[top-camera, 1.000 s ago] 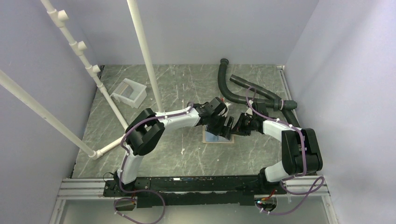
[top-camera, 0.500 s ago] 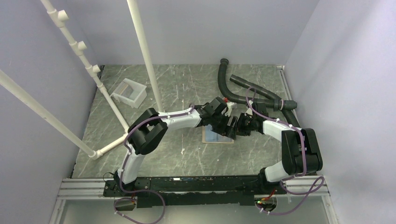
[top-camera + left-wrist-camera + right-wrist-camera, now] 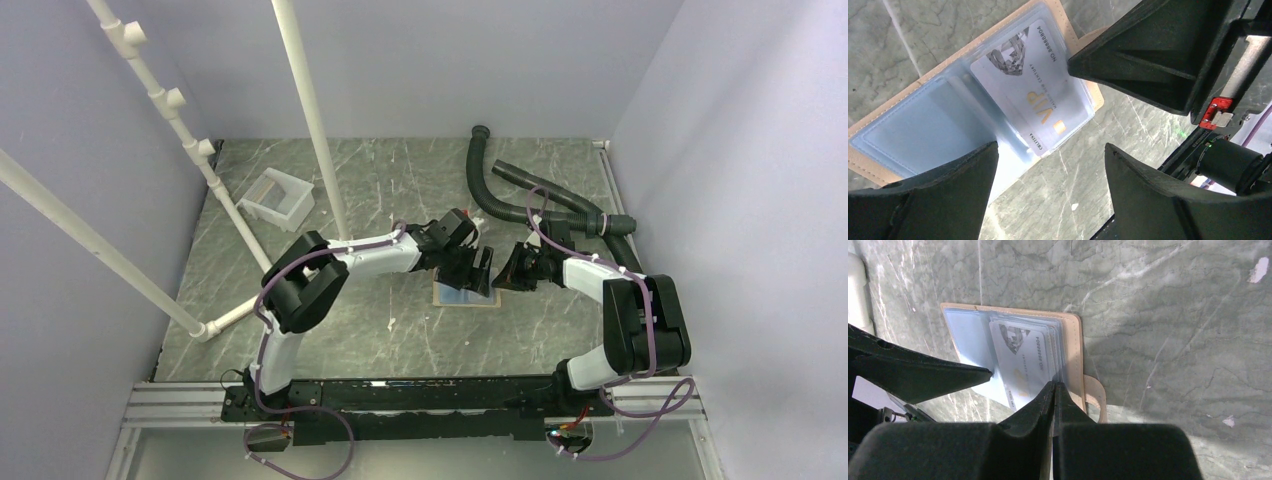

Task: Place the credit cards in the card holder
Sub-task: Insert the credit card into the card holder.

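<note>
Card holder (image 3: 908, 130) — open flat on table (image 3: 888, 50), VIP card (image 3: 1030, 95) in its clear sleeve; left gripper (image 3: 1048, 150) spread empty above, right gripper (image 3: 1054, 386) closed at its edge — insertion seemingly ending, next needs seating checked.

1 tan-brown folding wallet (image 3: 908, 131) w/ pale blue inside. 1 pale plastic card (image 3: 1028, 95) w/ gold "VIP" lettering – the no. of clear sleeves (image 3: 1058, 347) stacked around it can't be counted. 1 white open plastic tray (image 3: 276, 200). 2 black ribbed hoses (image 3: 497, 203). 3 long white plastic pipes (image 3: 312, 120). 2 black grippers – left gripper (image 3: 1049, 149), right gripper (image 3: 1054, 386).
</note>
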Available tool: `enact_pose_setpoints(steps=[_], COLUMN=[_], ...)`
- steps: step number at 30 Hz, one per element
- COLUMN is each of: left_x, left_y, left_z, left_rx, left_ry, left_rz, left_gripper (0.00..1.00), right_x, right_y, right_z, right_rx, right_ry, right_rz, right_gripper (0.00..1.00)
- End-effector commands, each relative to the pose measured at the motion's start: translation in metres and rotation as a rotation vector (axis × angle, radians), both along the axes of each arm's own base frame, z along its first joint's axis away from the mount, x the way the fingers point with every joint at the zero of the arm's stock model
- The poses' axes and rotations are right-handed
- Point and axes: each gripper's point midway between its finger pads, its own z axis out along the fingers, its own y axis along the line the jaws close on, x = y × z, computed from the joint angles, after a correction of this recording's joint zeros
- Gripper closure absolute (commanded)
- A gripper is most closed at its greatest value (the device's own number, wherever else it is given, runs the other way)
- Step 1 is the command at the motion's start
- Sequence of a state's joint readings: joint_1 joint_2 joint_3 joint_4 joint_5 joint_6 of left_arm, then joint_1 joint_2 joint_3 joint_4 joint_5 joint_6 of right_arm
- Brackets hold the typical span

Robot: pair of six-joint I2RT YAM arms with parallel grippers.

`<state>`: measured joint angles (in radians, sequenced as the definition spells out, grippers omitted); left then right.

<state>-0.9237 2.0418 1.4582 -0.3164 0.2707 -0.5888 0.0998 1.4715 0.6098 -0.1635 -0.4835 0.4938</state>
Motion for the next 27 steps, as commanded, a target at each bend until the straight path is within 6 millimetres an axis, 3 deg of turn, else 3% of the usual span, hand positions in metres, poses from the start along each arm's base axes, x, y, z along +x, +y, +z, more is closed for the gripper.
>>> enact_pose_setpoints(steps=[1,4,8,11,15,20,23,27], left_x=[-0.002,-0.012,-0.023,-0.022,-0.016,-0.027,-0.042,-0.062], left_y=[-0.006,-0.027,-0.052,-0.043,-0.013,0.034,0.076,0.142], left_z=[0.012,0.018,0.043,0.038,0.034,0.078,0.093,0.105], left_rx=[-0.035,-0.122,-0.188,-0.136,-0.129,-0.108,-0.077,-0.039], left_ry=[0.003,0.026,-0.07,-0.052,-0.024,-0.115,-0.126,-0.13], left_rz=[0.009,-0.073,-0.187,-0.173,-0.115,-0.093,-0.057,0.045], left_gripper=[0.17,0.19,0.19,0.18,0.18,0.17,0.16,0.16], right_x=[-0.009,-0.009,-0.008,-0.007,-0.003,0.006,0.009,0.009], right_y=[0.001,0.002,0.005,0.004,-0.001,-0.013,-0.012,0.005], right_z=[-0.005,-0.004,-0.001,0.0,0.005,0.021,0.036,0.042], right_rx=[-0.001,0.003,0.023,0.017,-0.018,-0.091,-0.099,-0.067], right_ry=[0.022,0.019,0.014,0.008,-0.017,-0.104,-0.168,-0.213], right_rz=[0.019,0.02,0.024,0.022,0.016,-0.001,0.014,0.093], right_gripper=[0.96,0.96,0.96,0.96,0.93,0.74,0.63,0.55])
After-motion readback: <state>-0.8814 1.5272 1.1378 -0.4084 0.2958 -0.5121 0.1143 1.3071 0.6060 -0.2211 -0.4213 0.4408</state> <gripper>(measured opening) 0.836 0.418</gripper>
